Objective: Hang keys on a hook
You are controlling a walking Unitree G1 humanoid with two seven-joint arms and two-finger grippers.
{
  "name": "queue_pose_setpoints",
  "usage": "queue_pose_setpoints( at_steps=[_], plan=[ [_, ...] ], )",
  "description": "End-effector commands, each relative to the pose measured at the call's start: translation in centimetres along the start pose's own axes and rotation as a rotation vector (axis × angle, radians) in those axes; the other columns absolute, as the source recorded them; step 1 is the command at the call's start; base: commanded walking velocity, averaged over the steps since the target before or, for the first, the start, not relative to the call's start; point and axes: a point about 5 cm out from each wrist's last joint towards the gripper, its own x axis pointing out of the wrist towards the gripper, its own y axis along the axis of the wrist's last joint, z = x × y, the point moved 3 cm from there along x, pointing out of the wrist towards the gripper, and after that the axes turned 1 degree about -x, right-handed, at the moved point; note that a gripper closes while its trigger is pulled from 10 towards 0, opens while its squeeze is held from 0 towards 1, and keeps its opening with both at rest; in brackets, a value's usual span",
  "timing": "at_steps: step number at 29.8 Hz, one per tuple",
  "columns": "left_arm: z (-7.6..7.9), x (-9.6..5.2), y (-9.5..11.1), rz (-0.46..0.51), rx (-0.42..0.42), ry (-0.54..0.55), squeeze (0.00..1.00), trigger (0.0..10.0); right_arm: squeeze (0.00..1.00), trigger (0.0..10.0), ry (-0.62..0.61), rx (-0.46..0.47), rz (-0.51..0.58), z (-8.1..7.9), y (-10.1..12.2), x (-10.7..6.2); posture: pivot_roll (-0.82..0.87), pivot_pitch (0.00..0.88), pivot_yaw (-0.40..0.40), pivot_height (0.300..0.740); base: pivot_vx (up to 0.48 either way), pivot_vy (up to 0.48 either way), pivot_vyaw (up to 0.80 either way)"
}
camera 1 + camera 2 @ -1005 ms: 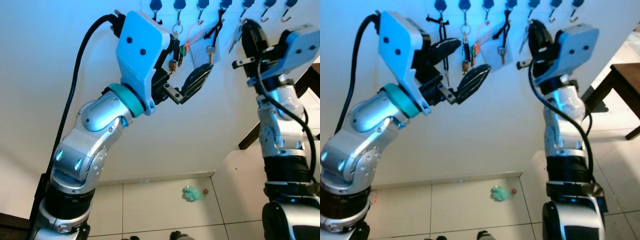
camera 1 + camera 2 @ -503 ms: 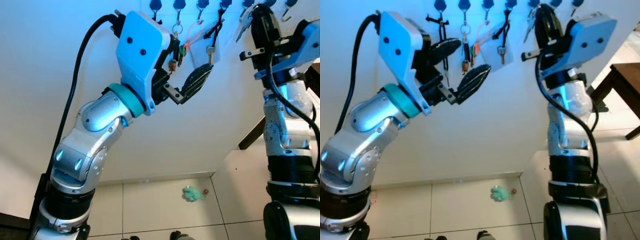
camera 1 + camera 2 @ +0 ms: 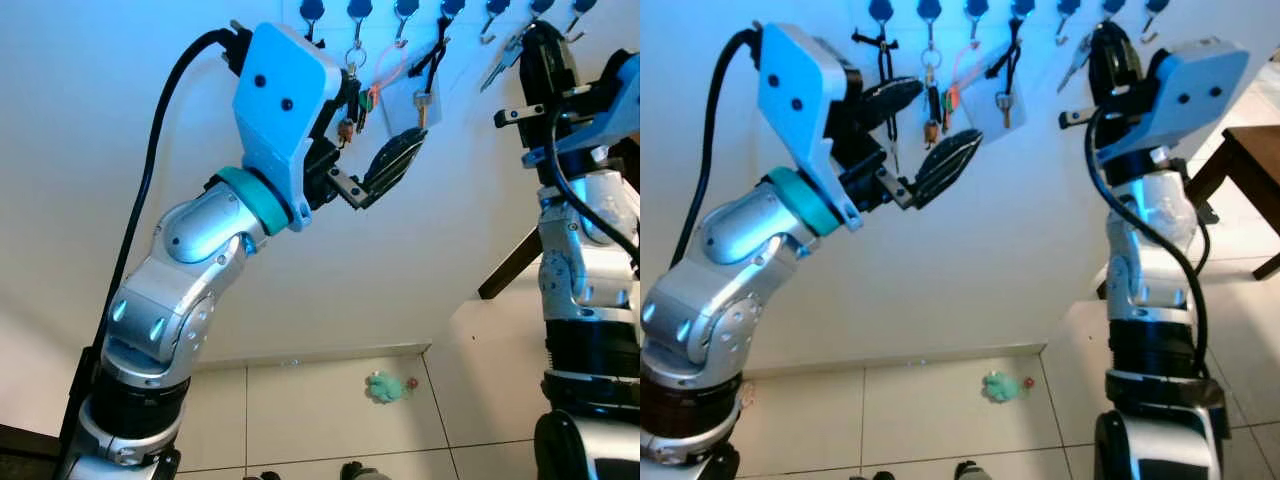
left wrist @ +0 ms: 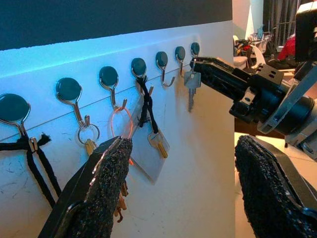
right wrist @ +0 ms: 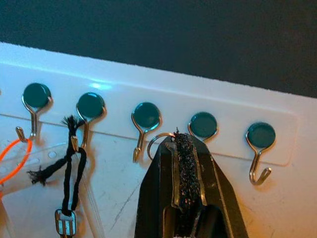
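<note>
A row of dark-capped metal hooks [image 5: 146, 119] runs along the white wall. My right gripper [image 5: 183, 141] is raised to that row, shut on a set of silver keys [image 3: 497, 68]. Their ring [image 5: 159, 140] sits between two bare hooks; whether it touches one I cannot tell. In the left wrist view the held key [image 4: 192, 84] hangs below a hook. My left gripper [image 3: 920, 128] is open and holds nothing, just off the wall before the hung keys: a ring with a gold key [image 4: 89, 139], an orange loop [image 4: 121, 129], a black cord with key and clear tag [image 4: 154, 144].
A small green object [image 3: 385, 387] lies on the tiled floor at the foot of the wall. A dark wooden table [image 3: 1250, 160] stands at the right, beyond my right arm. Another black cord [image 4: 29, 148] hangs from the hook nearest the left wrist camera.
My right gripper has moved up and to the right along the hook row, carrying the keys. The left arm has stayed still.
</note>
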Motion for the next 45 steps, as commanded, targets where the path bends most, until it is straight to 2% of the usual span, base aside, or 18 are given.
queue_pose_setpoints(
  at_steps=[1,26,38,45],
  plan=[
    [0.3,-0.1,0.0,-0.004,0.000,-0.016,0.00,10.0,0.00,10.0,-0.010,-0.002,0.005,0.1,0.0,0.3,-0.11,0.152,0.093,0.740,0.000,0.000,0.00],
    [0.4,-0.2,0.0,-0.001,0.005,-0.018,0.00,10.0,0.00,10.0,-0.038,-0.011,0.014,0.5,-0.2,1.6,-0.10,0.134,0.087,0.740,0.000,0.000,0.00],
    [0.4,-0.2,0.1,-0.004,0.007,-0.013,0.00,10.0,0.00,10.0,0.022,-0.001,-0.052,-0.9,-1.6,2.7,-0.09,0.137,0.083,0.740,0.000,0.000,0.00],
    [0.4,-0.3,0.1,-0.004,0.008,-0.013,0.00,10.0,0.00,10.0,0.050,0.006,-0.117,-1.6,-3.1,2.3,-0.09,0.138,0.085,0.740,0.000,0.000,0.00]
  ],
)
